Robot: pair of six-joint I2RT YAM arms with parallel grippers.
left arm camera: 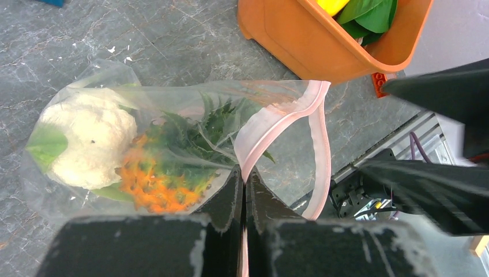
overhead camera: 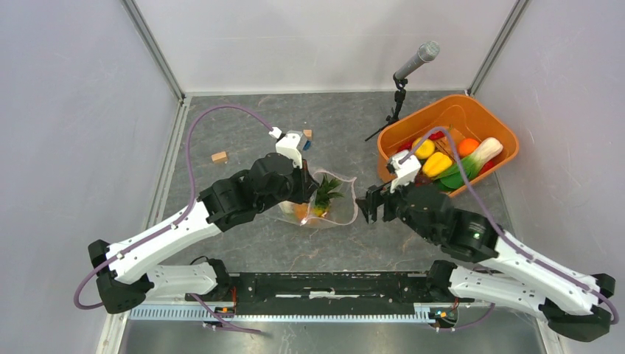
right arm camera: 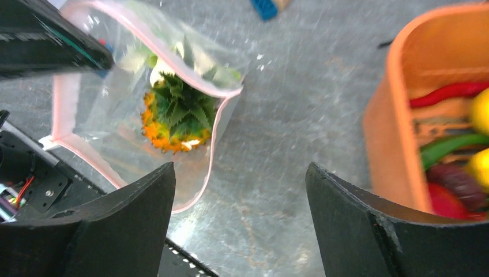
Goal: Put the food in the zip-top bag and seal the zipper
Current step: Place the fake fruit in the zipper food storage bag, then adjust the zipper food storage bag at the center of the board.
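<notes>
The clear zip-top bag point(overhead camera: 328, 203) hangs from my left gripper above the table between the arms, mouth open towards the right. Inside are a toy pineapple point(left arm camera: 167, 173) and a white cauliflower point(left arm camera: 89, 135); the pineapple also shows in the right wrist view point(right arm camera: 176, 115). My left gripper point(left arm camera: 243, 173) is shut on the pink zipper strip point(left arm camera: 271, 124) at the bag's mouth. My right gripper point(right arm camera: 239, 170) is open and empty, just right of the bag mouth above bare table. More food point(overhead camera: 442, 158) sits in the orange basket.
The orange basket point(overhead camera: 472, 114) stands at the back right, close to my right arm. A microphone on a small stand point(overhead camera: 404, 77) is behind it. Small wooden and blue blocks point(overhead camera: 219, 156) lie at the back left. A red brick point(left arm camera: 378, 85) lies by the basket.
</notes>
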